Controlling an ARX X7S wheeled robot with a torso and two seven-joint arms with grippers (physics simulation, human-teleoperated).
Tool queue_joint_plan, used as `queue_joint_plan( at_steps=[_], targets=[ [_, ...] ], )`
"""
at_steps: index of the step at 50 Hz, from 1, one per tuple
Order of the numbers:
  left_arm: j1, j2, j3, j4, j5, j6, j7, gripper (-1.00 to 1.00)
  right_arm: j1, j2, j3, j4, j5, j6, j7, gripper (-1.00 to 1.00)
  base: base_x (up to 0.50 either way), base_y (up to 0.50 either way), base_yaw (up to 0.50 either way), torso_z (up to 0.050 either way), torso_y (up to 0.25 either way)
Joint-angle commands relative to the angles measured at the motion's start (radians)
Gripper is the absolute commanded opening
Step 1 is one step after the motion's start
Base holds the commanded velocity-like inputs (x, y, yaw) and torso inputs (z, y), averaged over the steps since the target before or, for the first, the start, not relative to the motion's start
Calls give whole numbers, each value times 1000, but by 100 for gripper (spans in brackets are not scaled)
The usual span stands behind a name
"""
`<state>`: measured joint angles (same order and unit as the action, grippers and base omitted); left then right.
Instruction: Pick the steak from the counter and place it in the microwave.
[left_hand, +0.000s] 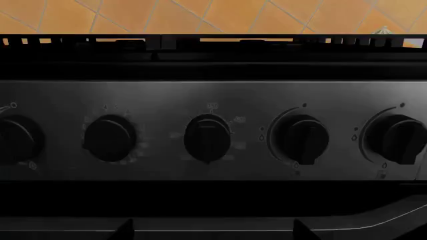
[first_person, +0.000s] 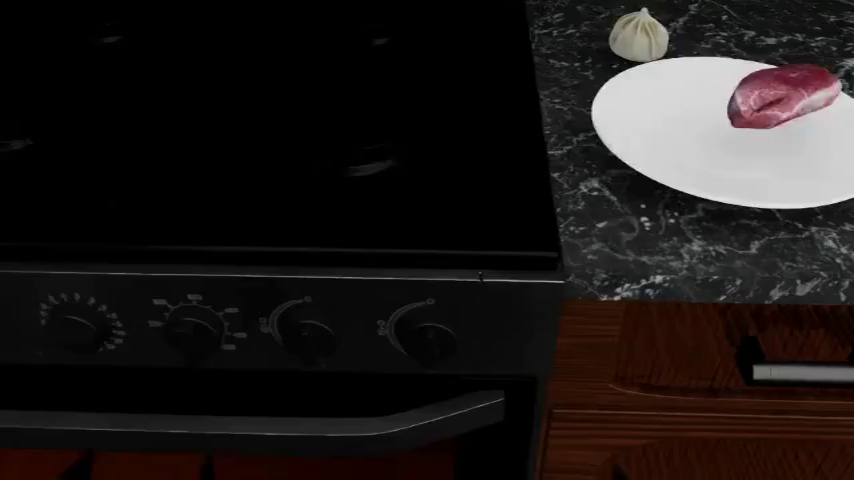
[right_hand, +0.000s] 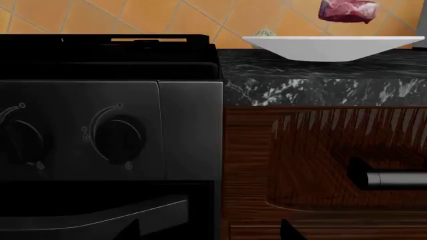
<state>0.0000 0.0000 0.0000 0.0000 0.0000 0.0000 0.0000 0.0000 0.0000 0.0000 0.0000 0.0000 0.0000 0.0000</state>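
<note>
The steak (first_person: 783, 95), a glossy red-pink lump, is in the air just above a white plate (first_person: 694, 140) on the black marbled counter (first_person: 641, 240) at the right of the head view. The right wrist view shows the steak (right_hand: 347, 10) above the plate (right_hand: 333, 46) from low in front of the counter (right_hand: 320, 80). My right gripper (right_hand: 212, 232) is open and empty, below counter level, facing the seam between stove and cabinet. My left gripper (left_hand: 213, 232) is open and empty in front of the stove's knob panel (left_hand: 207, 137). Only the grippers' fingertips show in the head view. The microwave is out of view.
A cream-white pleated bulb (first_person: 639, 35) sits on the counter behind the plate. The black stove (first_person: 267, 130) fills the left, with knobs (first_person: 304, 335) and an oven handle (first_person: 267, 425) below. A wooden drawer (first_person: 667, 350) with a metal handle (first_person: 801, 373) is under the counter.
</note>
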Motion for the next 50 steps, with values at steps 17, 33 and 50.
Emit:
queue_joint_plan(
  at_steps=[17,33,50],
  targets=[
    [-52,-50,69,-54,-66,14,-67,100,52,53,-47,72,63,-29,59,100,0,0,0,12,0],
    [-41,-75,92,-41,-92,12,-93,100,41,73,-84,59,68,-38,94,100,0,0,0,50,0],
    [-65,-96,117,-115,-104,35,-105,100,10,88,-102,41,94,-41,118,100,0,0,0,50,0]
  ],
)
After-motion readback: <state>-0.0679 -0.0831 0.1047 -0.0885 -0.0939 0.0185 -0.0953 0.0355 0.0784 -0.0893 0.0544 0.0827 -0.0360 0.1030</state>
